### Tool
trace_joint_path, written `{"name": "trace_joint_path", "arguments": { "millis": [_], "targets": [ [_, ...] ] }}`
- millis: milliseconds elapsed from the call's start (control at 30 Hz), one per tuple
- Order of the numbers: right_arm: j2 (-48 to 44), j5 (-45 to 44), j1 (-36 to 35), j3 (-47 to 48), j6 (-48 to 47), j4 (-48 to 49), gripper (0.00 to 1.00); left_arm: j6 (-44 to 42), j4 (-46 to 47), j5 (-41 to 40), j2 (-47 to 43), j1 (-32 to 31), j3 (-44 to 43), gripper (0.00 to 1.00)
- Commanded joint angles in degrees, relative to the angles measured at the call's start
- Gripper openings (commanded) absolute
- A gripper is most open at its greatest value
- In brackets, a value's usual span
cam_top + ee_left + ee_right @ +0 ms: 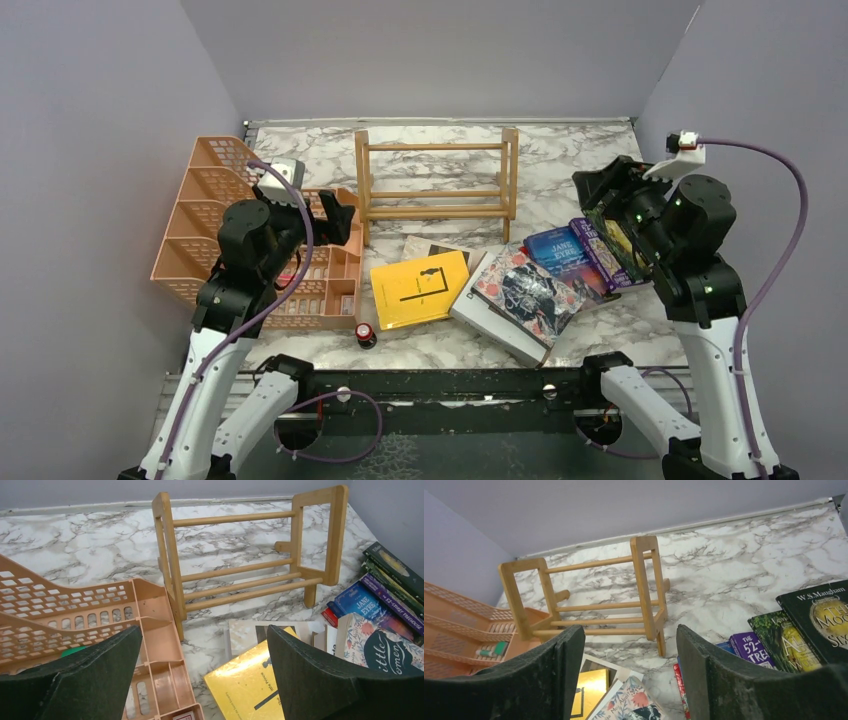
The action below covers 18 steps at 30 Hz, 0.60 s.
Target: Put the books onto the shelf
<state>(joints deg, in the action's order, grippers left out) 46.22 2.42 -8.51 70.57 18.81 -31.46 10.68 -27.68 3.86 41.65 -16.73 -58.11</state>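
The light-wood shelf point(437, 185) stands empty at the back middle of the marble table; it also shows in the left wrist view point(167, 555) and the right wrist view point(647, 580). In front of it the books lie in a loose overlapping pile: a yellow one point(420, 288), a floral one point(528, 292) on a white one point(490, 320), blue "Jane Eyre" point(562, 252), a purple one point(600, 255) and dark green ones point(819, 620). My left gripper point(335, 215) point(203, 630) hangs open and empty above the tray's edge, left of the yellow book point(245, 685). My right gripper point(600, 190) point(629, 629) is open and empty above the right-hand books.
An orange mesh tiered tray point(215, 215) with a compartment section point(320, 290) fills the left side and touches the shelf's left end frame. A small red and black object point(365, 332) sits near the front edge. Grey walls close in on three sides.
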Motion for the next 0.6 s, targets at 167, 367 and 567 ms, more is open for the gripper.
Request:
{"name": "trace_joint_path", "arguments": {
  "millis": [167,367,567],
  "targets": [
    [-0.1,7.6,0.5,-6.3,0.7,6.4,0.86,3.5,5.7,9.5,-0.9,0.9,-0.1,0.99],
    [2.9,22.9,0.6,-9.1,-2.2,11.3,0.8,4.4,9.1,14.1,0.1,1.0,1.1,0.99],
    [6.1,27.1,-2.3,-10.6,-2.0,15.2,0.76,5.1,10.0,12.9,1.8,1.0,0.0,0.99]
  ]
}}
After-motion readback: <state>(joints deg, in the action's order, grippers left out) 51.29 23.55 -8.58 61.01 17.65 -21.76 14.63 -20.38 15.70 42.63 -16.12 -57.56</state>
